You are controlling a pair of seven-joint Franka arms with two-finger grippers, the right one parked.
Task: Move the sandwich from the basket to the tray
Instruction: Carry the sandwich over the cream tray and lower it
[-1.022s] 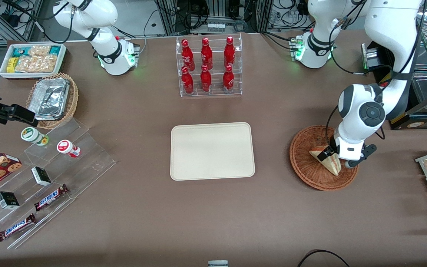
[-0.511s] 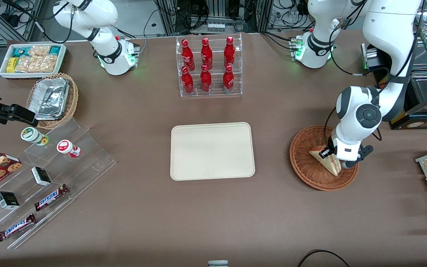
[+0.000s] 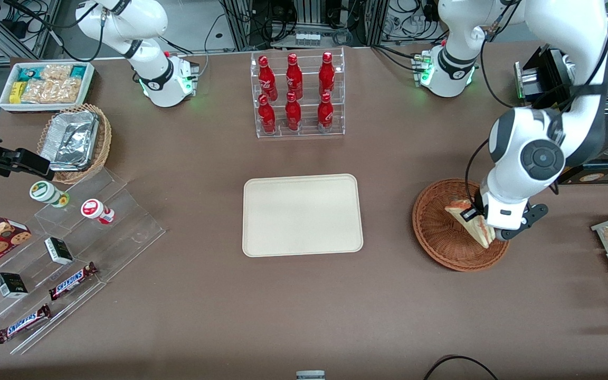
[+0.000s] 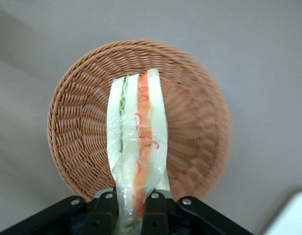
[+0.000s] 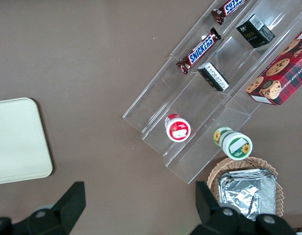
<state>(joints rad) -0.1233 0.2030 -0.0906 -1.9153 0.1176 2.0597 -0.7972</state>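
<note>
Now the tool [image 3: 479,224] hangs over the basket [image 3: 436,232], and its fingers [image 4: 105,211] are closed on one end of the sandwich [image 4: 137,147]. The wrist view shows the wedge sticking out from between the two black fingers, its clear wrap pinched at the grip, with the wicker bowl under it and seemingly some air between. In the front view the sandwich [image 3: 472,221] looks raised off the weave and tilted, though how far it has cleared the rim is hard to tell.

The tray [image 3: 302,215] lies flat at the middle of the table [image 3: 304,306], well apart from the basket, toward the parked arm's end. Nothing stands between the two.

The risks from here come mostly from the grip. Only a narrow end of the wedge is held, so most of its weight hangs free; a quick swing toward the tray could make it pivot or slide out through the slippery wrap. The bread is soft, so a hard squeeze may crush it, while a light one may let it drop. If the carry runs too low, the hanging tip could catch the basket rim and drag the bowl along. A release from too high might let the wedge tumble or land across the tray's rim.
</note>
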